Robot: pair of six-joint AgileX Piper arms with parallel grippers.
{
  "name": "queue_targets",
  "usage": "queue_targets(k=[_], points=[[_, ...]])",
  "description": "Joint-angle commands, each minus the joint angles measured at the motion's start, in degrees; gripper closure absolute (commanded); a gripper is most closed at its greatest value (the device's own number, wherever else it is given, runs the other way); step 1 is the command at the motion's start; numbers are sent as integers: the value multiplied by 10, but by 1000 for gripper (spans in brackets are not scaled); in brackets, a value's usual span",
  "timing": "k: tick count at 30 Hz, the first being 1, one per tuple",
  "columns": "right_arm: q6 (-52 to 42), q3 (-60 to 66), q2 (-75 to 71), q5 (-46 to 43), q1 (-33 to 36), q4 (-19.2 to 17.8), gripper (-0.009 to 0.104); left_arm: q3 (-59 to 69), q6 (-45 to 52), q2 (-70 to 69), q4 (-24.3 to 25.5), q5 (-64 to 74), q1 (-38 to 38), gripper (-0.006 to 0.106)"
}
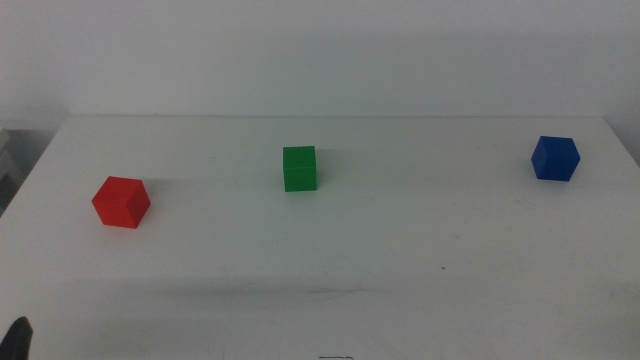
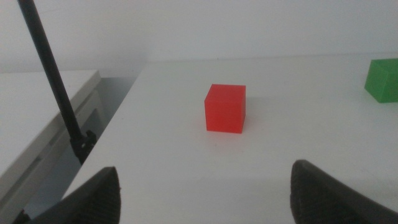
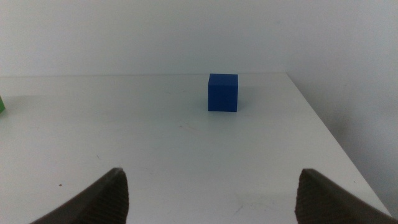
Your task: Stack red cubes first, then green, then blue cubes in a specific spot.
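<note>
With nothing stacked yet on the tabletop (image 1: 330, 270), the red cube (image 2: 225, 108) sits dead ahead of the left gripper (image 2: 205, 190), centred between its wide-spread, empty fingers (image 2: 99, 193), while the right gripper (image 3: 211, 193), equally open, faces the blue cube (image 3: 222, 92).

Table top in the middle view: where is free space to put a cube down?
Bare white table lies between the red cube and green cube, between green and blue cube, and along the whole near edge. Nowhere is crowded.
</note>
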Motion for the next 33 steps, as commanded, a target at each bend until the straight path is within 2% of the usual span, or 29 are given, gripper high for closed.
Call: queue_targets(k=[1, 5, 16, 21, 33], points=[[-5, -10, -13, -44, -4, -9, 1, -17, -11, 20, -2, -41, -1, 7], [-5, -10, -13, -44, -4, -9, 1, -71, -12, 75, -2, 2, -2, 7], [-5, -10, -13, -44, -4, -9, 1, -318, -10, 285, -2, 284, -2, 7], [-5, -10, -13, -44, -4, -9, 1, -423, 4, 400, -3, 352, -2, 7], [-5, -10, -13, -44, -4, -9, 1, -626, 81, 624, -47, 449, -2, 7]])
